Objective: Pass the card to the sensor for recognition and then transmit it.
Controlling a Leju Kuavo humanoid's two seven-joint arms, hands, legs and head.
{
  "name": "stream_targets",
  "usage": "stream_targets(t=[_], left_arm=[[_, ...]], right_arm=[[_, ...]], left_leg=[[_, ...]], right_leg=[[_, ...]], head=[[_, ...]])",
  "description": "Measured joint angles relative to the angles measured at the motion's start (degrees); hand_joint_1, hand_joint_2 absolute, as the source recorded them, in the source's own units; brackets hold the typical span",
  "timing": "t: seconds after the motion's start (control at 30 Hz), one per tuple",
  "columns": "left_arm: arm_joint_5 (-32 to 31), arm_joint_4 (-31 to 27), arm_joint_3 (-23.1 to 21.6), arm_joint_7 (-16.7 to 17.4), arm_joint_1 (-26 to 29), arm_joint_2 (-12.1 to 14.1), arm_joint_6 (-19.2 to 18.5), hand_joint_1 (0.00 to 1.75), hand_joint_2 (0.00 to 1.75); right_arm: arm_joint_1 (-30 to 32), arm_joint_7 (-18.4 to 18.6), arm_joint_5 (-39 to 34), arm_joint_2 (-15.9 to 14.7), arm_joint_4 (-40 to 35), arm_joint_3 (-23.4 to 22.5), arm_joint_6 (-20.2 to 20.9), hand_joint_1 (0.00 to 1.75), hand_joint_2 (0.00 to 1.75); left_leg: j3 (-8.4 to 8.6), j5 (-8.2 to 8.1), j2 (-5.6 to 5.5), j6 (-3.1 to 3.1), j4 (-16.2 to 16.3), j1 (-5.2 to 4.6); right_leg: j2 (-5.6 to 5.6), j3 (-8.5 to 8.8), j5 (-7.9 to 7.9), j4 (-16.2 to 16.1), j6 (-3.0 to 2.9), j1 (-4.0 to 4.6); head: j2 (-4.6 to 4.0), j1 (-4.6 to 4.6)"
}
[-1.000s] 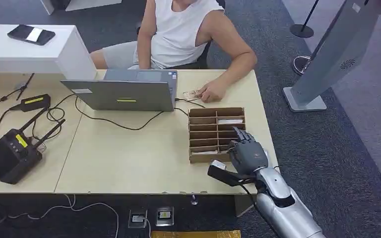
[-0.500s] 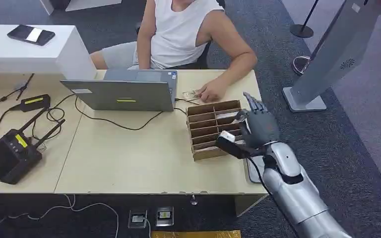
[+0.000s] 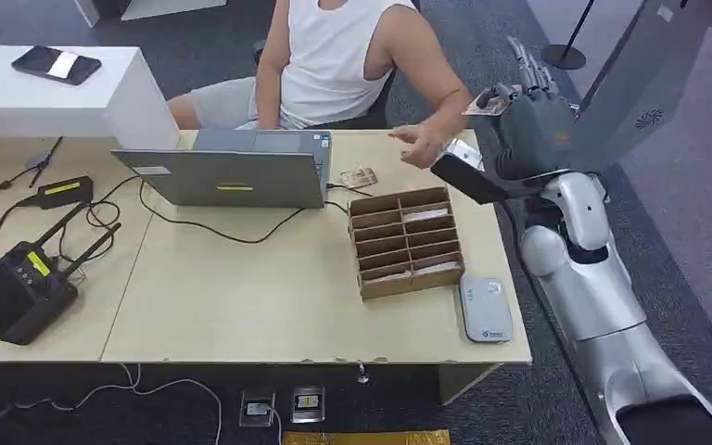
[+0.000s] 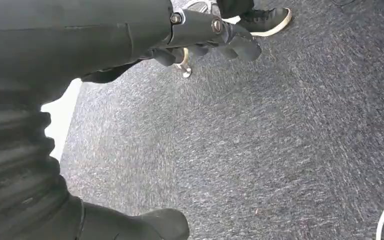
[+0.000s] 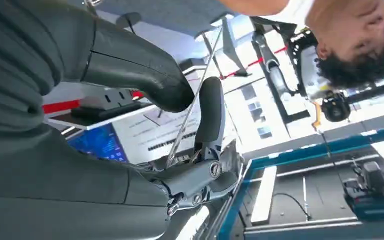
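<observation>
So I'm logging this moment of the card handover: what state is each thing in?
Right hand: raised, holding a card.
Small tan card: lying on the table beside the laptop.
Brown cardboard divider box: open-topped, cards in slots.
Grey laptop: open.
White sensor pad: flat, bare.
Left hand: hanging, fingers curled.

no text, label or number legible
</observation>
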Motion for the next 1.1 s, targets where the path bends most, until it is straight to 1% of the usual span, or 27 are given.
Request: stream_targets(t=[0.13,0.4,0.57,0.6,0.63,0.73,0.83,1.0,1.1], left_arm=[[-1.21,-0.02,-0.02,-0.02,-0.92,-0.24,-0.81,0.00,1.75],[-1.93,-0.02,-0.04,0.02,-1.95,-0.44,-1.20,0.00,1.75],[-2.41,-0.02,-0.09,0.46,-2.25,-0.44,-1.38,0.00,1.75],[-2.47,-0.02,-0.09,0.50,-2.27,-0.44,-1.46,0.00,1.75],[-2.49,-0.02,-0.09,0.59,-2.27,-0.44,-1.55,0.00,1.75],[-2.76,-0.02,-0.11,0.81,-2.26,-0.44,-1.60,0.00,1.75],[-2.91,-0.02,-0.13,1.14,-2.25,-0.41,-1.60,0.00,1.75],[-2.78,0.00,-0.15,1.18,-1.98,-0.41,-1.22,0.00,1.75],[-2.41,0.00,-0.15,1.18,-1.52,-0.39,-0.92,0.00,1.75]], right_arm=[[-3.03,-2.19,-1.31,2.60,6.25,0.92,-1.19,1.75,1.75],[-5.26,-5.33,-2.36,6.96,20.08,2.78,-3.61,1.75,1.75],[-5.45,-5.64,-2.47,9.21,27.42,3.76,-4.55,1.75,1.75],[-5.44,-5.64,-2.60,9.49,28.74,3.96,-4.85,0.19,1.75],[-5.47,-5.64,-2.65,9.67,29.74,4.07,-5.01,0.00,1.75],[-5.55,-5.55,-3.04,9.84,32.18,4.13,-5.96,0.00,1.75],[-5.55,-5.83,-3.81,9.82,33.95,4.15,-7.91,0.00,1.75],[-5.56,-6.45,-6.23,9.62,34.52,4.07,-11.12,0.00,1.75],[-5.55,-6.40,-8.89,8.60,34.02,3.80,-14.00,0.00,1.75]], left_leg=[[0.00,0.01,-0.03,0.00,0.00,0.02],[-0.02,0.02,-0.06,0.01,0.01,0.02],[-0.02,0.01,-0.05,0.00,0.01,0.02],[-0.02,0.01,-0.05,0.00,0.01,0.02],[-0.02,0.01,-0.05,0.00,0.01,0.02],[-0.02,0.01,-0.05,0.00,0.01,0.02],[-0.02,0.01,-0.05,0.00,0.01,0.02],[-0.01,0.01,-0.03,0.00,0.03,0.02],[-0.01,0.01,-0.03,0.00,0.04,0.02]], right_leg=[[-0.10,0.02,0.00,0.00,0.00,0.03],[-0.12,0.02,-0.01,-0.01,-0.01,0.03],[-0.09,-0.02,-0.01,-0.01,-0.01,0.03],[-0.10,-0.02,-0.01,-0.01,-0.01,0.03],[-0.10,-0.03,-0.01,-0.01,-0.01,0.03],[-0.11,-0.02,-0.01,-0.01,-0.01,0.03],[-0.09,-0.03,-0.01,-0.01,-0.01,0.02],[-0.05,-0.07,-0.01,-0.01,-0.01,0.02],[-0.05,-0.08,-0.01,-0.01,-0.01,0.02]], head=[[0.00,0.02],[0.00,0.04],[0.00,0.02],[0.00,0.00],[0.00,0.02],[0.00,0.02],[0.00,0.02],[0.00,0.00],[0.00,0.00]])
